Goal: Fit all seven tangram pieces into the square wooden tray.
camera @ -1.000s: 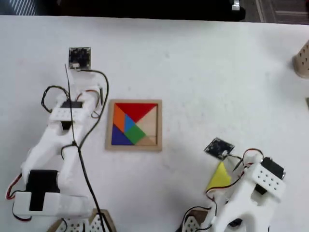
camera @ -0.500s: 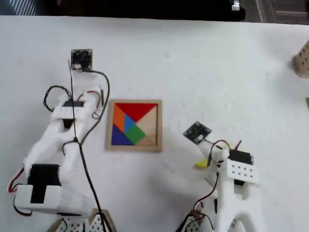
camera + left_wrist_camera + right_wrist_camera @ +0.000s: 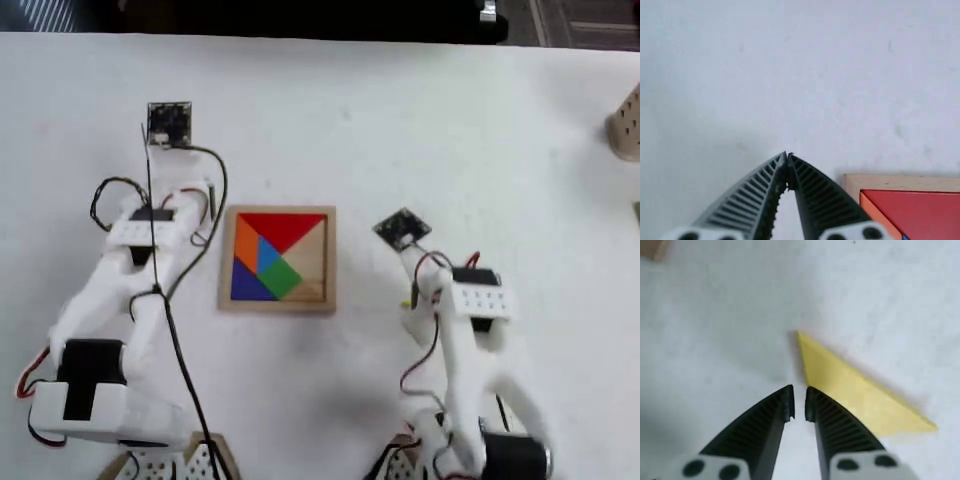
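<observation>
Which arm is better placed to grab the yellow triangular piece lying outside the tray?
Right. The right arm's fingers hover just beside the yellow triangular piece; the left arm's fingers sit by the square wooden tray, away from it.

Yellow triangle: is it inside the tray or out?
Out. The yellow triangle lies flat on the white table, away from the tray, which has bare wood showing.

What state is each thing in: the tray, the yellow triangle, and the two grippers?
Wooden tray: partly filled, bare wood at one side.
Yellow triangle: flat on the table, outside the tray, not gripped.
Left gripper: shut, empty, beside the tray's corner.
Right gripper: slightly open, empty, at the triangle's edge.
</observation>
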Controlling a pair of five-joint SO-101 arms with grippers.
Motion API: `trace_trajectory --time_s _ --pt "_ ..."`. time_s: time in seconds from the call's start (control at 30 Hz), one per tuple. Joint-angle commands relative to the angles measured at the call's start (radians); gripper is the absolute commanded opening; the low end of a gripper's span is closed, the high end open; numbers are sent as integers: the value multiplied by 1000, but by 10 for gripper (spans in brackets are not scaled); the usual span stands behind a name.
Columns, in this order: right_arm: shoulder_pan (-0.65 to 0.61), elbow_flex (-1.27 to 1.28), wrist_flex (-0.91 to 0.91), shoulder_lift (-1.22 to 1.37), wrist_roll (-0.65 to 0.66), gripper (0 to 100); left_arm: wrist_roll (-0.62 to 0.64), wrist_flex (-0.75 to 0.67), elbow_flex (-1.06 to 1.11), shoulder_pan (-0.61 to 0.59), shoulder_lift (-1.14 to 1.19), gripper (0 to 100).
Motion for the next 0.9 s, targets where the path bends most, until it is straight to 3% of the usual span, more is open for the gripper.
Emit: trace_trajectory --time_s 0.0,0.2,0.37,0.53,0.7,0.87 --pt "-10 -161 -15 165 -41 39 -9 -18 -60 -5 -15 24" --pt "10 -272 148 91 -66 22 -9 -18 -61 -5 -15 24" --pt "130 -219 274 -41 164 22 -9 -18 -63 -5 -15 24" --pt "257 -114 226 -24 334 22 -9 -18 -64 -4 -15 24" --pt "232 -86 160 102 328 22 -9 -18 -64 -4 -15 24" --pt "140 -147 76 197 196 22 -9 -18 -61 -5 -15 24"
